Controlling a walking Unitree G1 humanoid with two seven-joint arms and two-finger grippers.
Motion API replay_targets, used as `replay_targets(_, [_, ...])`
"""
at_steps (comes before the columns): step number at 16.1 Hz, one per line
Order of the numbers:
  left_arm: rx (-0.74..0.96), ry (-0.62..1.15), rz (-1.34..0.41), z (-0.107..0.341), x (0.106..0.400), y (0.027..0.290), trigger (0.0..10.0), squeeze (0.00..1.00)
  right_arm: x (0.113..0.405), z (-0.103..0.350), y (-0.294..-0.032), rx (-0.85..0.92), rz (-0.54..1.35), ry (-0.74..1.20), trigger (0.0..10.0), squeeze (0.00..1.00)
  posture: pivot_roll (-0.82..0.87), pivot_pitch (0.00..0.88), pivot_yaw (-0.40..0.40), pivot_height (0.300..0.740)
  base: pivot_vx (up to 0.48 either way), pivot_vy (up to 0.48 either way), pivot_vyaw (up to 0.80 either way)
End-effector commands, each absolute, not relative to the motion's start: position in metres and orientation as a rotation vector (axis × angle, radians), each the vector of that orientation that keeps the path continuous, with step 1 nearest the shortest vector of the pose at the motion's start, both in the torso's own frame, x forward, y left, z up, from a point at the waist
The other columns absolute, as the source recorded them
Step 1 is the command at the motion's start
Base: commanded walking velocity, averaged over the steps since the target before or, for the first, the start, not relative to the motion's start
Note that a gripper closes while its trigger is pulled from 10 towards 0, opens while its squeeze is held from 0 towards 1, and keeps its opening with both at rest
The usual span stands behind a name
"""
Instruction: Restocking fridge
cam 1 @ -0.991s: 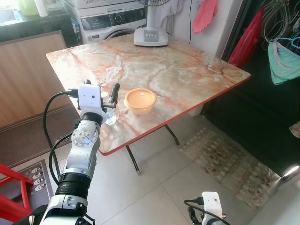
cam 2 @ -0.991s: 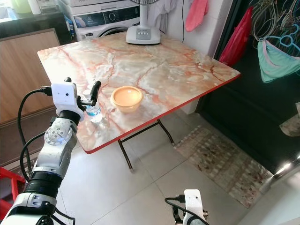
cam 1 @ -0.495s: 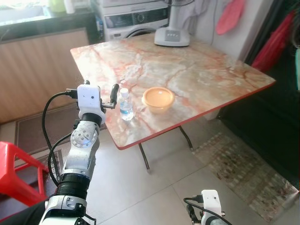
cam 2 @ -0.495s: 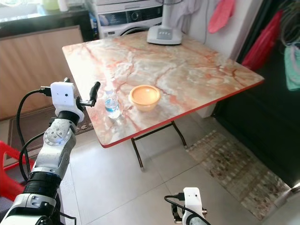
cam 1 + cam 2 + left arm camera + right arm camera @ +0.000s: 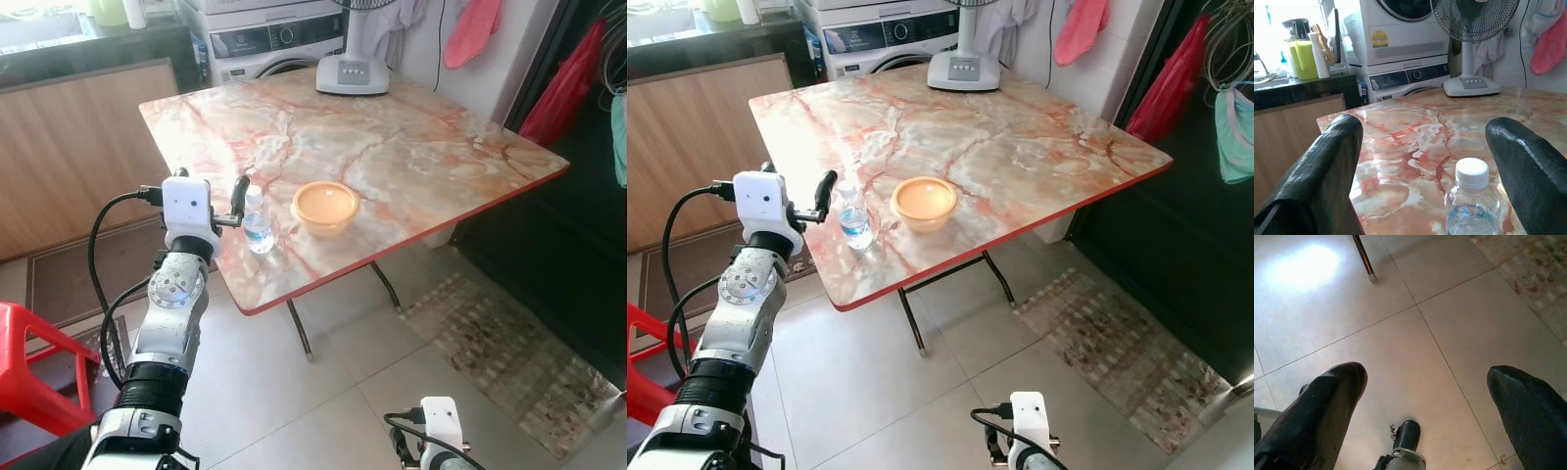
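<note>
The upright water bottle (image 5: 1472,204) stands just ahead of the left tool (image 5: 223,203), whose fingers are spread wide; the right tool (image 5: 1415,426) hangs wide over the floor.

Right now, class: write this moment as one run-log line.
left claw: open, raised by water bottle | bottle: upright near table edge, beside orange bowl | right claw: open, low over floor

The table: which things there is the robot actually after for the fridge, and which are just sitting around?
For the job:
water bottle
left gripper, open beside the bottle
orange bowl, probably

Just sitting around:
fan
washing machine
red chair
rug
</note>
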State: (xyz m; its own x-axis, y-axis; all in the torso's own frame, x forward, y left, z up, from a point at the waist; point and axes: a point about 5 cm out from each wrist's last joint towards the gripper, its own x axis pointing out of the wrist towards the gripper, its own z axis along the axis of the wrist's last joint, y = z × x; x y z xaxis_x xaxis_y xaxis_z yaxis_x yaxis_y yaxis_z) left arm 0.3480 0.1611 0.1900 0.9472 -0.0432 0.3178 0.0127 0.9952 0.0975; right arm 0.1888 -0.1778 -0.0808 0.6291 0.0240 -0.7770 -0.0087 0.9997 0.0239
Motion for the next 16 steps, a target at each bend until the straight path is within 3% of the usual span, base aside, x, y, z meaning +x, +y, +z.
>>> replay_targets(1, [0.109, -0.336, -0.043, 0.1931, 0.3465, 0.1588, 10.0, 0.0, 0.1856, -0.0824, -0.1796, 0.024, 0.012, 0.907, 10.0, 0.0, 0.1, 0.0, -0.024, 0.74, 0.262, 0.0, 0.0])
replay_targets(16, [0.145, -0.361, -0.065, 0.1987, 0.3461, 0.1537, 10.0, 0.0, 0.1872, -0.0817, -0.1766, 0.014, 0.063, 0.905, 10.0, 0.0, 0.11, 0.0, -0.023, 0.74, 0.264, 0.0, 0.0])
